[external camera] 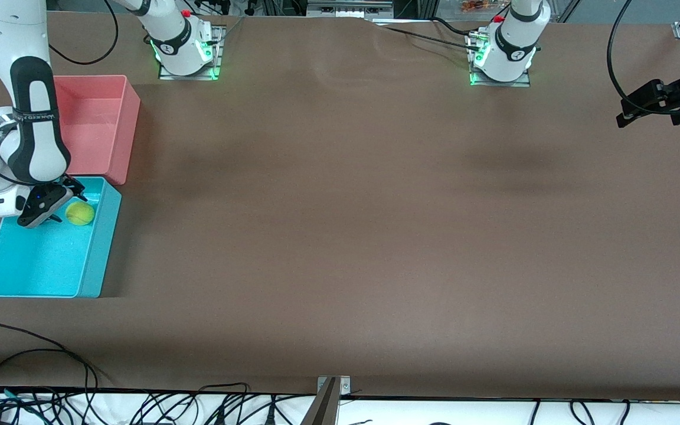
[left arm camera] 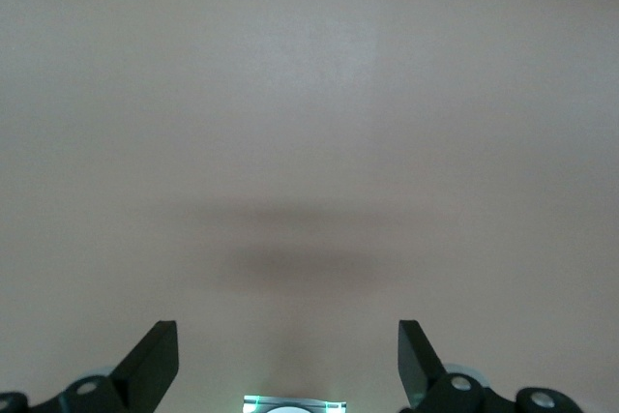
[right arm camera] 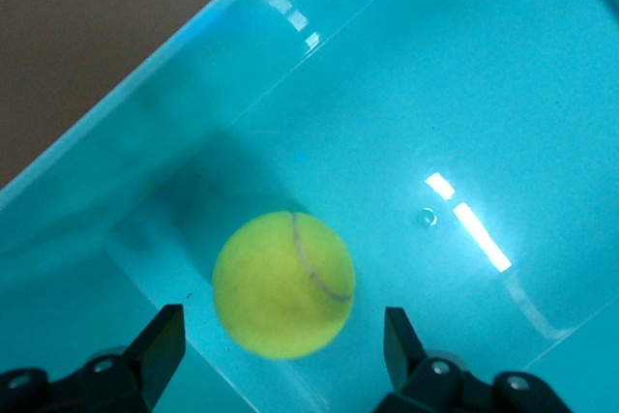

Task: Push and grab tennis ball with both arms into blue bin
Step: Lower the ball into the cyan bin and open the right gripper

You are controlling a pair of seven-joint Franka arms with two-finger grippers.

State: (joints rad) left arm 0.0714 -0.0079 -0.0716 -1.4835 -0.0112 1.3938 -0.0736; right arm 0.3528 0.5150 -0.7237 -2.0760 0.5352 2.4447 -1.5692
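Note:
The yellow-green tennis ball (external camera: 80,213) is inside the blue bin (external camera: 101,248), at the end of the bin next to the pink tub. My right gripper (external camera: 56,206) hangs over that end of the bin and is open. In the right wrist view the tennis ball (right arm camera: 283,282) shows between and just past the black fingers (right arm camera: 162,336), with a gap on each side, above the blue bin's floor (right arm camera: 464,94). My left gripper (external camera: 624,117) waits open above bare table at the left arm's end. The left wrist view shows its gripper (left arm camera: 288,355) with nothing in it.
A pink tub (external camera: 124,127) of the same size stands against the blue bin, farther from the front camera. Black cables (external camera: 33,378) lie along the table's front edge. A metal bracket (external camera: 331,389) sits at the middle of that edge.

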